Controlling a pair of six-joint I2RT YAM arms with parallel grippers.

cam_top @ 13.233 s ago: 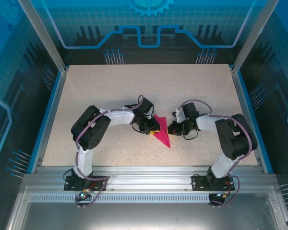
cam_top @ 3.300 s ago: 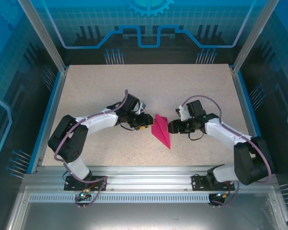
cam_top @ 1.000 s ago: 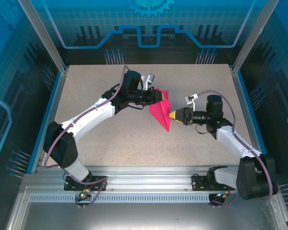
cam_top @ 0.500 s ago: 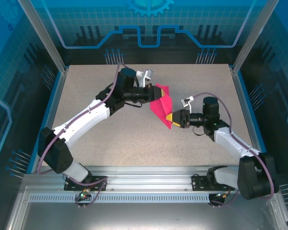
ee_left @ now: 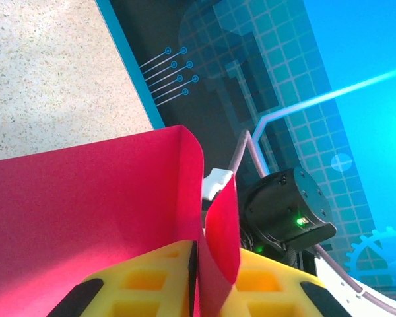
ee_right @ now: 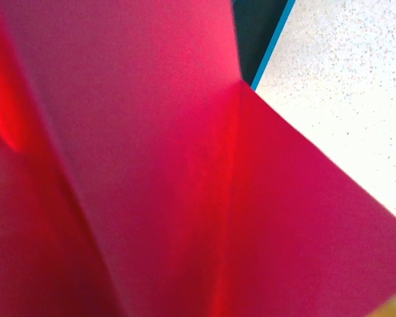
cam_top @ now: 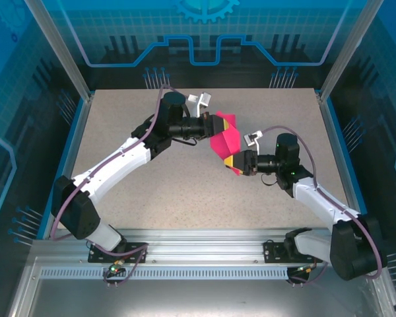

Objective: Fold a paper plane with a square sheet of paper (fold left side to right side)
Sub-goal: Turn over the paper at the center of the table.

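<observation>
Paper plane: up in the air, folks, clear of the table, slung between the two arms over the far middle, broad end high, pointed end lower and nearer.
Left gripper: clamped tight on the broad end. From its wrist you can see both yellow fingers squeezing a fold of pink paper between them.
Right gripper: right at the pointed end, jaws standing fairly wide about it. They have not bitten down yet. From its wrist the pink paper sits very close to the lens, with a sliver of yellow at the corner.
Shape so far: no flat square any more. This is a narrow creased dart, with the flaps beyond the left pinch splaying apart, one curling over.
Done, by my reckoning: the main folds are in, and it reads as a plane.
Left to do, I'd say: finishing only. Firm the centre crease or set the wings, then lay it down.
Risk: thin paper, once held at both ends, so any pull in opposite directions could tear or crumple it.
</observation>
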